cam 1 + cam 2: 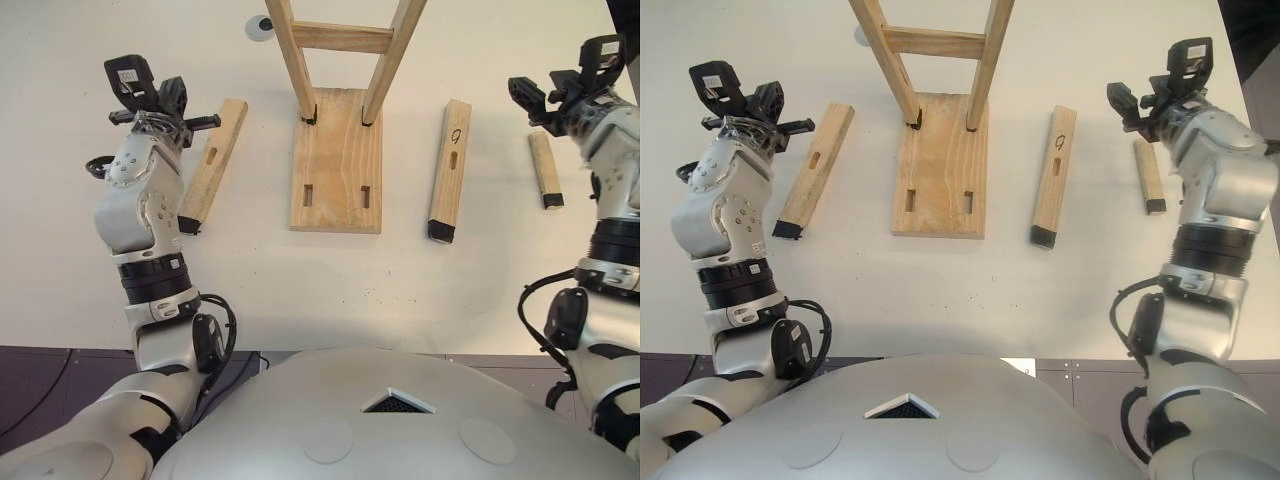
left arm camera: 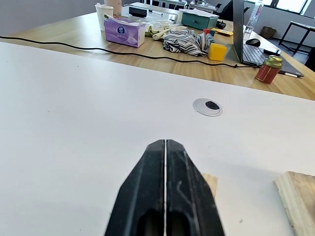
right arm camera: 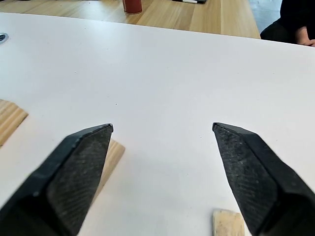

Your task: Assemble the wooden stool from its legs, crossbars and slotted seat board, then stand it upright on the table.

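Seat board [image 1: 336,160] lies flat mid-worktop [image 1: 400,280], toward the far edge. Two legs joined by a crossbar [image 1: 343,37] stand in its far slots; the near two slots are open.

A loose leg [image 1: 213,163] lies toward the left edge. A second loose leg [image 1: 450,168] lies right of the board and carries a hand-drawn loop-and-tail mark, meaning unclear. A short crossbar [image 1: 545,168] lies nearest the right edge.

Left pincer [image 2: 166,143]: fingers pressed together, holding nothing, just beside the far end of the left loose leg.

Right pincer [image 3: 162,129]: spread wide, empty, above the short crossbar's far end.

The left wrist view adds a googly eye [image 2: 207,106] and a wooden desk beyond the far edge with a tissue pack [image 2: 124,32]. Its print is not read.
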`<state>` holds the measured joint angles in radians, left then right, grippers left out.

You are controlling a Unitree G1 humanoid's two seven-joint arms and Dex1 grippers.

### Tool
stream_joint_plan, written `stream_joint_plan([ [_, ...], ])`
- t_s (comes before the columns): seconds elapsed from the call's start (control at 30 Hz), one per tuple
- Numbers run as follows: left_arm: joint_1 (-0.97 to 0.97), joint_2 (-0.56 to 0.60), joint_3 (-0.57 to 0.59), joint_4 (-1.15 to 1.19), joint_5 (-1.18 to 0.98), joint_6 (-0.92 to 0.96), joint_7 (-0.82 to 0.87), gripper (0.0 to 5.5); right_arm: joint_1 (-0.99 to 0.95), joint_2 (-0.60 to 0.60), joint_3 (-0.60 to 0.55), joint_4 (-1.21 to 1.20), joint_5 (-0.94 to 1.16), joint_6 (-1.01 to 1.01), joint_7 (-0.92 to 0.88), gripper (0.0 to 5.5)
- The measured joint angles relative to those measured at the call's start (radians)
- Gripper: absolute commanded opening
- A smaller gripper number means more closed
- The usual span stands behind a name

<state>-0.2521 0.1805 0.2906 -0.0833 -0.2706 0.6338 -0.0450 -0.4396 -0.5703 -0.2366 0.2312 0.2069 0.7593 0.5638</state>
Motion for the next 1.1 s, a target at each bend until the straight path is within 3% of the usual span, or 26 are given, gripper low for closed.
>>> stream_joint_plan([
  [0.23, 0.034, -0.03, 0.006, -0.052, -0.004, -0.029, 0.017, 0.0, -0.017, -0.168, 0.121, 0.092, 0.022, 0.112, 0.233, 4.47],
  [0.33, 0.061, -0.03, 0.013, -0.054, -0.005, -0.031, 0.018, 0.0, 0.029, -0.226, 0.147, 0.127, -0.008, 0.106, 0.245, 4.47],
  [0.83, 0.132, -0.058, 0.027, -0.164, -0.026, -0.028, 0.038, 0.0, 0.141, -0.273, 0.205, 0.122, -0.06, 0.087, 0.257, 4.47],
  [1.1, 0.135, -0.059, 0.028, -0.184, -0.027, -0.026, 0.039, 0.0, 0.18, -0.28, 0.207, 0.077, -0.058, 0.096, 0.267, 3.25],
])
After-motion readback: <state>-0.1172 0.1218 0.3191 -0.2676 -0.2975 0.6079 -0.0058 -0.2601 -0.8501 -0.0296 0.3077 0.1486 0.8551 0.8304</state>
